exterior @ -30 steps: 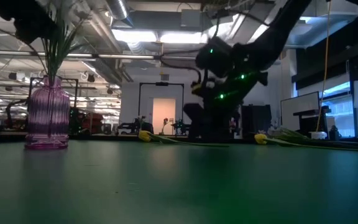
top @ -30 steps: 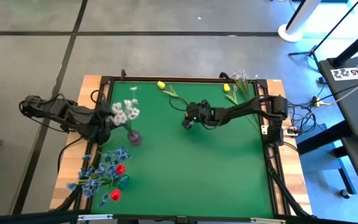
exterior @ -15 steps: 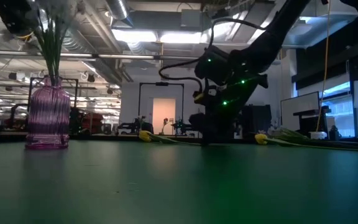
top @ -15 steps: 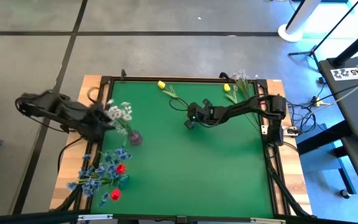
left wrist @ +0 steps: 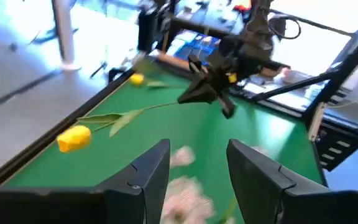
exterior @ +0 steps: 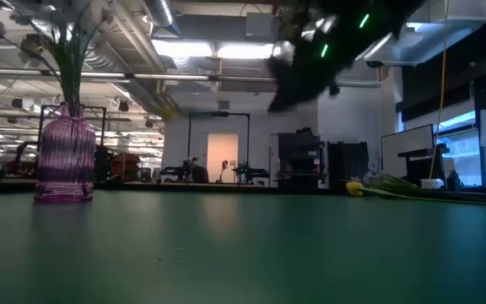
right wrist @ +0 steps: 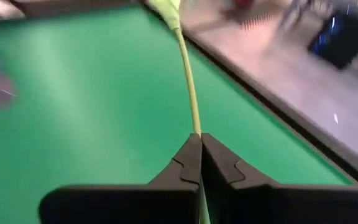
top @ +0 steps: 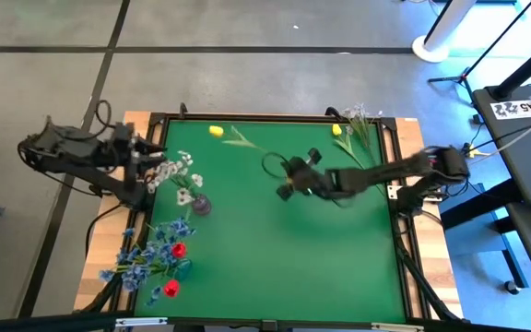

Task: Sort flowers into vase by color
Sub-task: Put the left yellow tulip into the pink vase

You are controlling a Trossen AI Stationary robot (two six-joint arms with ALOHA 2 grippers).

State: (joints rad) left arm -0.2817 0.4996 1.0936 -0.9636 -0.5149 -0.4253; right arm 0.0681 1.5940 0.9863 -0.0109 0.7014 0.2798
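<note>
My right gripper (top: 285, 191) hangs over the middle of the green table, shut on the stem of a yellow tulip (top: 216, 132) whose head points at the far left. A purple ribbed vase (exterior: 66, 160) stands at the left with pale blossom stems (top: 179, 175) sticking in its neck. My left gripper (top: 146, 155) is open, up and to the left of those blossoms (left wrist: 185, 186). A second yellow tulip (top: 336, 130) and a pale cluster (top: 358, 115) lie at the far right. Blue blossoms (top: 150, 254) and red tulips (top: 178, 250) lie at the near left. My right gripper pinches the tulip's thin green stem (right wrist: 195, 121) between its two shut fingers, well away from the head. The fingers come from the table's right, slanting slightly down, roughly in line with the stem. The tulip (left wrist: 74, 137) juts out ahead of them, lifted clear of the table.
A dark raised frame (top: 247, 117) borders the green surface. The pile of blue and red flowers overlaps the wooden edge at the near left (top: 109, 277). Bare green surface (top: 321, 267) spreads over the middle and near right.
My right gripper has risen from the table with the yellow tulip's stem. The tulip is lifted clear, its head now farther left. My left gripper has pulled up and back toward the left edge, away from the pale blossoms, which stay in the vase.
</note>
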